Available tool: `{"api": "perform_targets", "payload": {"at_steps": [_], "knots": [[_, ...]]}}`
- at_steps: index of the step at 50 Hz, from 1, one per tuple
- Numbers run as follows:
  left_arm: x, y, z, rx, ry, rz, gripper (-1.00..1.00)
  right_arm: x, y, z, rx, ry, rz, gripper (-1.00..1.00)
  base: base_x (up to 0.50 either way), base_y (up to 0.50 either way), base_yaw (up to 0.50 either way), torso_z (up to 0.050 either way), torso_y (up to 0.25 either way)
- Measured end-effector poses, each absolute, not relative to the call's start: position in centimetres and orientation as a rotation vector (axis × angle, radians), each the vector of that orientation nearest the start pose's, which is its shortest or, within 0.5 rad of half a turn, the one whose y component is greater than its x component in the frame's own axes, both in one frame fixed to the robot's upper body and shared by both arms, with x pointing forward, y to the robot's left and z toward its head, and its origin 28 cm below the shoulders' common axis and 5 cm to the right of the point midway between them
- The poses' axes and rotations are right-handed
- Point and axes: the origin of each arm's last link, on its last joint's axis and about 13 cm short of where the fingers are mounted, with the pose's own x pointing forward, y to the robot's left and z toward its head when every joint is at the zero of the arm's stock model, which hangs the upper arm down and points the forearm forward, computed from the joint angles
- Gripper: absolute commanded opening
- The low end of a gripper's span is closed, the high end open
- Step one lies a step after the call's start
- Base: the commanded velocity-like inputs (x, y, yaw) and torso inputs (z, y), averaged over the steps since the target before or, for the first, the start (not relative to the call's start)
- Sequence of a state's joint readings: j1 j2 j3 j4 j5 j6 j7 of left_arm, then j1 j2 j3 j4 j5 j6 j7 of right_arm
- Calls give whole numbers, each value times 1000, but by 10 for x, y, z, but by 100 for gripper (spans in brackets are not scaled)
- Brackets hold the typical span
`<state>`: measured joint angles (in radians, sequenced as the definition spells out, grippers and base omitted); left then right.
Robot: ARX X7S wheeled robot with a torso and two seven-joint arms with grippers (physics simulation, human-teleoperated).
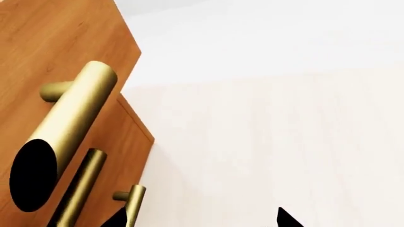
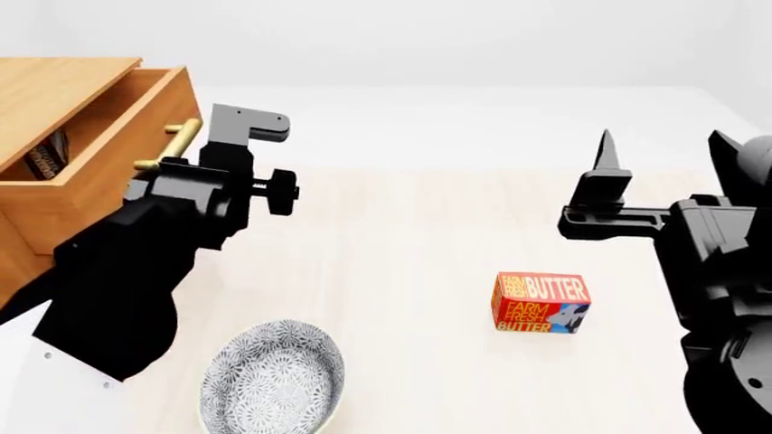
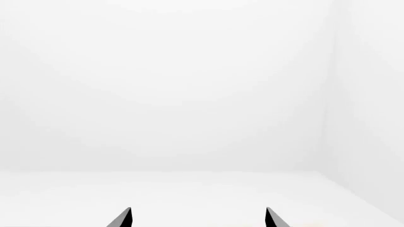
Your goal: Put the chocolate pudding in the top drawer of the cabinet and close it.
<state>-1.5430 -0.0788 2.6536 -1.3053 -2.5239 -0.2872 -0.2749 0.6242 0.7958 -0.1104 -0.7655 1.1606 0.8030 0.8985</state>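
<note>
The orange-brown cabinet [image 2: 31, 244] stands at the left with its top drawer [image 2: 115, 154] pulled out. Inside the drawer lies the chocolate pudding [image 2: 46, 155], a dark box, partly hidden by the drawer wall. My left gripper [image 2: 241, 127] is open, just right of the drawer's brass handle [image 2: 179, 137] and not holding it. In the left wrist view that handle [image 1: 69, 127] looms close beside the left gripper [image 1: 202, 222], whose jaws stand wide apart. My right gripper [image 2: 603, 172] is raised at the right, open and empty [image 3: 198, 220].
A red-and-yellow butter box [image 2: 540, 303] stands upright on the pale table [image 2: 410, 226], right of centre. A patterned bowl [image 2: 271, 380] sits near the front edge. The lower drawer's brass handle [image 1: 79, 194] shows below the top one.
</note>
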Motion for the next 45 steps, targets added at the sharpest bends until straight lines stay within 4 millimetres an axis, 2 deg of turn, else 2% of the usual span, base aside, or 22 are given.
{"api": "perform_targets", "payload": {"at_steps": [24,45], "knots": [[414,249,190,50,566,340,100,208,-141,245,-72,-220,-109,100,0,0,0,0,0],[411,279,197,-38,559,468,100,210,-138,244,-75,-217,-101,100,0,0,0,0,0]]}}
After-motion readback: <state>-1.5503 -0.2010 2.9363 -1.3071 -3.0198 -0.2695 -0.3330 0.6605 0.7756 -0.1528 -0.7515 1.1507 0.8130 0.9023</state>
